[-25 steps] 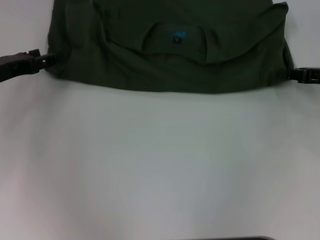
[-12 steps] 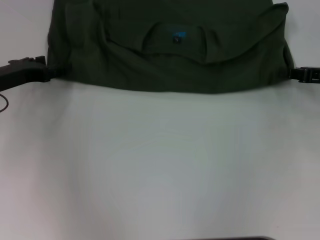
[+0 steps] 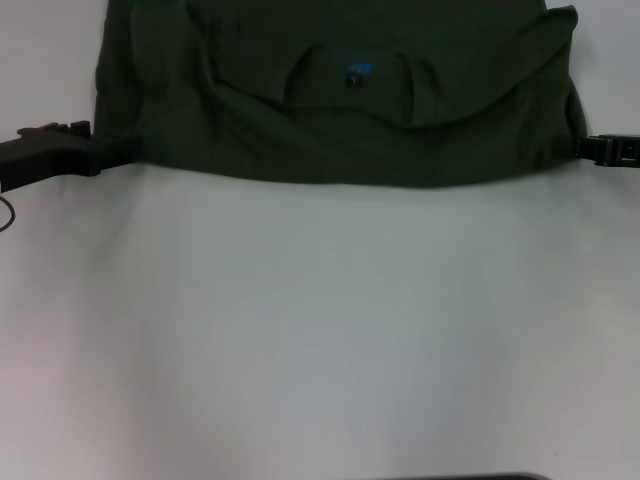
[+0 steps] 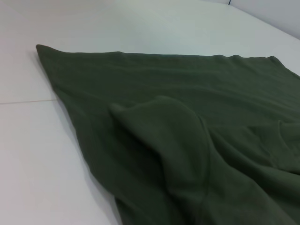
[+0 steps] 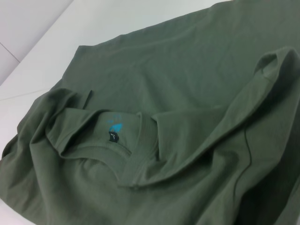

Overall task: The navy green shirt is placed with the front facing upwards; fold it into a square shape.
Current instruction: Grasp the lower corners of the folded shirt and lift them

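The navy green shirt [image 3: 340,130] lies bunched across the far part of the white table, its near edge running straight from left to right. Its ribbed collar [image 3: 350,92] faces up, with the black neck tag and its teal print [image 3: 355,72] inside. My left gripper [image 3: 105,152] reaches in from the left and touches the shirt's near left corner. At the near right corner, my right gripper [image 3: 585,148] rests against the shirt's edge. The left wrist view shows a raised fold of shirt cloth [image 4: 187,140]. Collar and tag [image 5: 114,131] show in the right wrist view.
Bare white table [image 3: 320,330] stretches from the shirt's near edge toward me. A thin dark cable loop [image 3: 5,212] hangs at the left border below my left arm. A dark strip [image 3: 450,477] shows at the bottom border.
My left gripper has dropped lower and pushed a little rightward into the shirt's near left corner. The right gripper and the shirt have stayed put.
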`<state>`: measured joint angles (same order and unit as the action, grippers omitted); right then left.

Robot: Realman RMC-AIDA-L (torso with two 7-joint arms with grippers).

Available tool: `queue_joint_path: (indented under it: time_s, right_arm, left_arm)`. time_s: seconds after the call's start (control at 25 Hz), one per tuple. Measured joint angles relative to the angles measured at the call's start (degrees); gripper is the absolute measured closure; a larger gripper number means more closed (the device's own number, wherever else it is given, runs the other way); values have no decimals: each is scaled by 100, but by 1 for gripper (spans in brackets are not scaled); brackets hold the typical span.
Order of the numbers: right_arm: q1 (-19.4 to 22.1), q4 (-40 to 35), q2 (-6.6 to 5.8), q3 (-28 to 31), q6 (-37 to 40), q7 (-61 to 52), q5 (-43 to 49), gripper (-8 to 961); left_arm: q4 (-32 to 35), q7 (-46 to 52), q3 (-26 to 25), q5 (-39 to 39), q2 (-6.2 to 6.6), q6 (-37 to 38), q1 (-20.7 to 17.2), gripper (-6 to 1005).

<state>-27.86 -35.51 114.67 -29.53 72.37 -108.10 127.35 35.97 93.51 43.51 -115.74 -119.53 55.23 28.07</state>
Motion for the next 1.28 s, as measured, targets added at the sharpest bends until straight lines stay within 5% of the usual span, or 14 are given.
queue_joint_path:
  time_s: [1.28]
  right_arm:
    - [7, 9, 10, 0, -21, 1, 0, 909]
  left_arm:
    - [-216, 395, -1, -120, 22, -178, 202, 134]
